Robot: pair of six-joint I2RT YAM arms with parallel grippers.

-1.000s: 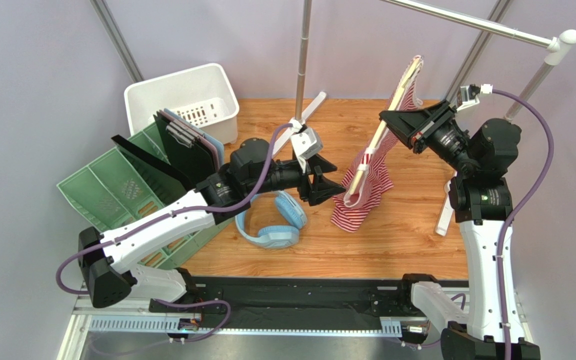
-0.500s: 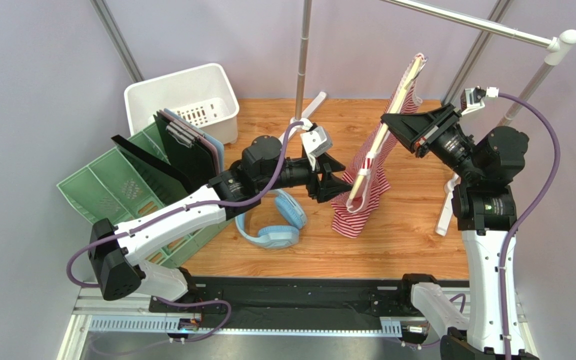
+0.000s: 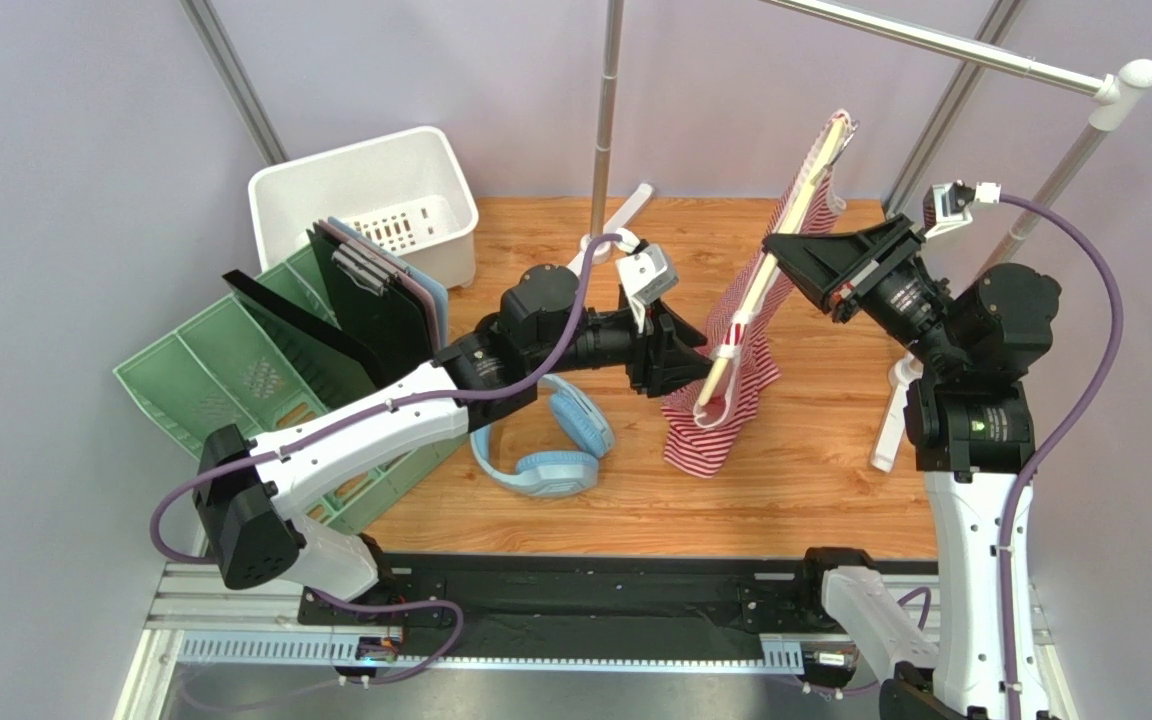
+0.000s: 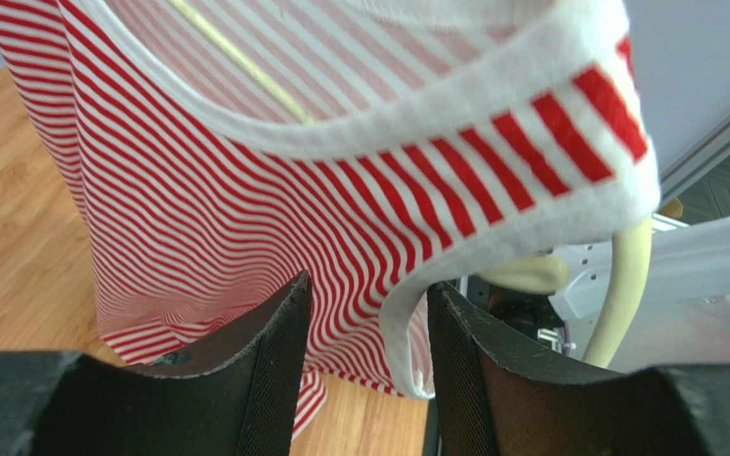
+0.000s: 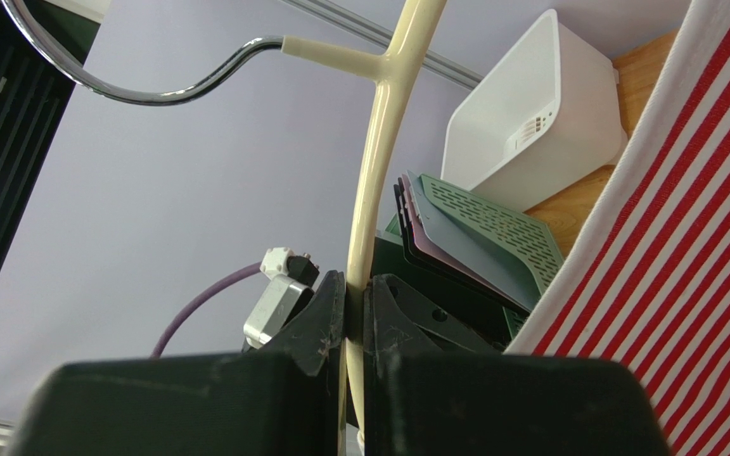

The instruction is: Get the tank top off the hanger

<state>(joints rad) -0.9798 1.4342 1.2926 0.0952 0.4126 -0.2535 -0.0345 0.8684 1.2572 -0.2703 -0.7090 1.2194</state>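
Top external has your right claw (image 3: pixel 782 258) up high, clamped on the hanger (image 3: pixel 812 162). The hanger slants steeply, running from above that claw down past it. The tank top (image 3: pixel 722 408) drapes along the slant and bunches well below the claw, hanging low over the wooden table (image 3: pixel 838 450); you can't tell whether the hem touches the wood. Your left claw (image 3: pixel 687 365) comes in level from the side, tips right at the lower end of the hanger and against the striped cloth. Blue headphones (image 3: pixel 545 447) lie on the table below and behind that claw.

Left wrist now: the left claw (image 4: pixel 367 285) is parted, jaws standing apart, and the white-edged strap of the tank top (image 4: pixel 245 171) drops down between them. It is not pinched. Stripes fill everything ahead of and above the tips, and the cream end of the hanger (image 4: pixel 626 285) curves just behind the strap.

Right wrist: the right claw (image 5: pixel 355 285) has its jaws tight on the cream arm of the hanger (image 5: pixel 378 171), which rises straight out of the tips to the grey hook (image 5: pixel 150 90). The tank top (image 5: pixel 692 218) hangs beside the claw, with a white basket (image 5: pixel 540 104) and green rack (image 5: pixel 493 223) beyond.
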